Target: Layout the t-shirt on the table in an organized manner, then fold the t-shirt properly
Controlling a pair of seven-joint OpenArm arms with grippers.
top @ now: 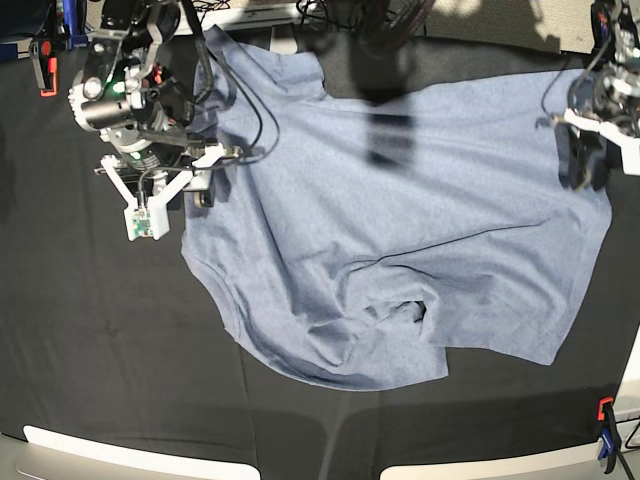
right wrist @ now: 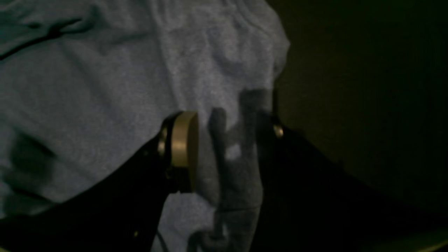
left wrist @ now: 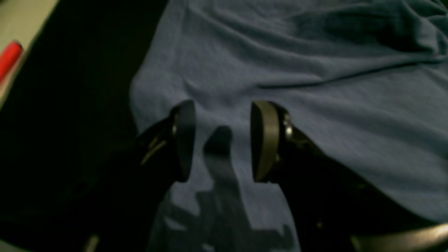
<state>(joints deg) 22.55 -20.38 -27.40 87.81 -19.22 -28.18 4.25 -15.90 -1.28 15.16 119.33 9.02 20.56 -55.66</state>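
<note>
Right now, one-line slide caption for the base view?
Both grippers, left and right, open over opposite edges of the wrinkled t-shirt on the table.

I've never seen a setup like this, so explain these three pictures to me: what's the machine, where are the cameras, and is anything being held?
It is a robot with two arms working over a table covered in black cloth. One picture looks down from above; the other two come from cameras on the wrists, looking past each gripper. A light blue-grey t-shirt lies spread on the cloth, still wrinkled, with part of it bunched near the front. The left gripper and the right gripper hover over opposite side edges of the shirt. Both are open, and neither holds anything. Orange clamps pin the cloth at the table edge.
</note>
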